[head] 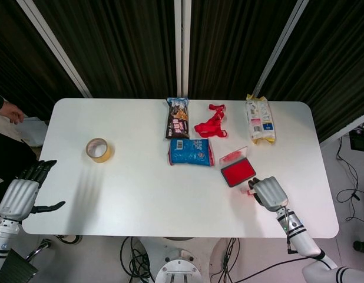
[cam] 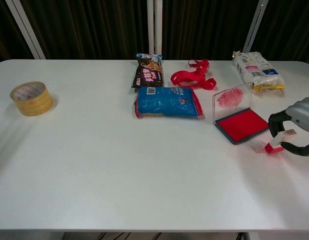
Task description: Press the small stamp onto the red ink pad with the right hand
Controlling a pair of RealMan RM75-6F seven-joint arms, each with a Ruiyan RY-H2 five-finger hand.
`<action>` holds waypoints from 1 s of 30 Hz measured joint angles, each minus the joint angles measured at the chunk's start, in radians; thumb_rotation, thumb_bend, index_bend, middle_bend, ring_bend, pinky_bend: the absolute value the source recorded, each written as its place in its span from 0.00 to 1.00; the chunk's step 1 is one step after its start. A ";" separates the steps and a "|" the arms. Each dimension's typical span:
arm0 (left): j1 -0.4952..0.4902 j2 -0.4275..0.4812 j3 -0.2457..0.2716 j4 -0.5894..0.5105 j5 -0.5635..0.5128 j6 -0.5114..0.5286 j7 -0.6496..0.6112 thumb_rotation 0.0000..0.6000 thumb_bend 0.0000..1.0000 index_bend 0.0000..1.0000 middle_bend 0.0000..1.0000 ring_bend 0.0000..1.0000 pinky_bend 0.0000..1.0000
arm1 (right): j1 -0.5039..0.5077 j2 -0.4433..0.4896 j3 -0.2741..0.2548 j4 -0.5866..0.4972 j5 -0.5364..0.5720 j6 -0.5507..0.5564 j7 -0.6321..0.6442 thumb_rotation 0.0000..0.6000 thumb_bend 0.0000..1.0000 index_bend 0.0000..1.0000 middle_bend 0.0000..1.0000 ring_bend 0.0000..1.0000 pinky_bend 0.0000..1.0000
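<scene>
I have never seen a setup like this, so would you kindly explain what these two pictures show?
A two-armed robot with human-like hands works at a white table. One picture looks down from its head, the other forward from its chest. The right hand holds a small stamp down by a red smudge on the table, beside the open red ink pad. The left hand hangs empty off the table's edge. Also there: a tape roll, three snack bags and a red strap.
</scene>
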 measured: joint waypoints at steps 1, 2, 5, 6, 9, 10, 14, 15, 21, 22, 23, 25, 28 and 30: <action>0.001 0.000 0.001 0.000 0.000 0.000 0.000 0.74 0.08 0.07 0.12 0.08 0.17 | -0.002 -0.009 0.000 0.014 -0.002 0.001 0.007 1.00 0.40 0.65 0.59 0.90 1.00; 0.002 0.000 0.001 0.000 -0.001 0.000 -0.001 0.73 0.08 0.07 0.12 0.08 0.17 | -0.004 -0.014 0.000 0.023 -0.003 0.000 0.012 1.00 0.39 0.65 0.58 0.90 1.00; 0.004 0.000 0.002 0.003 -0.003 0.001 -0.004 0.73 0.08 0.07 0.12 0.08 0.17 | -0.005 -0.027 0.005 0.042 -0.007 -0.001 0.026 1.00 0.39 0.62 0.56 0.90 1.00; 0.005 0.000 0.002 0.005 -0.003 0.002 -0.005 0.73 0.08 0.07 0.12 0.08 0.17 | -0.005 -0.029 0.007 0.046 -0.008 -0.001 0.030 1.00 0.39 0.62 0.55 0.90 1.00; 0.005 -0.001 0.002 0.008 -0.004 0.003 -0.009 0.73 0.08 0.07 0.12 0.08 0.17 | -0.004 -0.031 0.009 0.050 -0.012 -0.005 0.035 1.00 0.37 0.58 0.52 0.90 1.00; 0.005 -0.001 0.001 0.009 -0.004 0.003 -0.010 0.73 0.08 0.07 0.12 0.08 0.17 | -0.003 -0.029 0.009 0.050 -0.013 -0.009 0.036 1.00 0.37 0.56 0.51 0.90 1.00; 0.003 -0.001 0.001 0.011 -0.005 -0.001 -0.013 0.74 0.09 0.09 0.12 0.08 0.17 | 0.000 -0.022 0.010 0.044 -0.012 -0.025 0.038 1.00 0.35 0.47 0.45 0.90 1.00; 0.002 -0.001 0.001 0.011 -0.005 -0.004 -0.013 0.75 0.09 0.10 0.12 0.08 0.17 | 0.001 -0.020 0.009 0.043 -0.011 -0.030 0.037 1.00 0.34 0.46 0.44 0.90 1.00; 0.002 -0.002 0.001 0.011 -0.006 -0.004 -0.013 0.76 0.09 0.11 0.12 0.08 0.17 | 0.006 -0.007 0.009 0.028 -0.010 -0.053 0.027 1.00 0.32 0.40 0.41 0.90 1.00; 0.002 -0.002 0.001 0.011 -0.006 -0.004 -0.013 0.76 0.09 0.11 0.12 0.08 0.17 | 0.007 -0.005 0.009 0.026 -0.010 -0.055 0.026 1.00 0.32 0.40 0.41 0.90 1.00; 0.002 -0.002 0.001 0.012 -0.006 -0.003 -0.013 0.76 0.09 0.11 0.12 0.08 0.17 | 0.007 -0.004 0.009 0.024 -0.010 -0.056 0.025 1.00 0.32 0.40 0.41 0.90 1.00; 0.003 -0.001 0.000 0.011 -0.006 -0.002 -0.012 0.76 0.09 0.11 0.12 0.08 0.17 | 0.007 0.000 0.009 0.021 -0.012 -0.057 0.024 1.00 0.32 0.39 0.40 0.90 1.00; 0.003 -0.001 0.000 0.011 -0.005 0.001 -0.011 0.76 0.09 0.11 0.12 0.08 0.17 | 0.008 0.005 0.009 0.016 -0.012 -0.061 0.023 1.00 0.32 0.36 0.38 0.90 1.00; 0.003 -0.001 0.000 0.010 -0.004 0.001 -0.011 0.76 0.09 0.11 0.12 0.08 0.17 | 0.008 0.009 0.010 0.011 -0.012 -0.062 0.022 1.00 0.32 0.32 0.36 0.90 1.00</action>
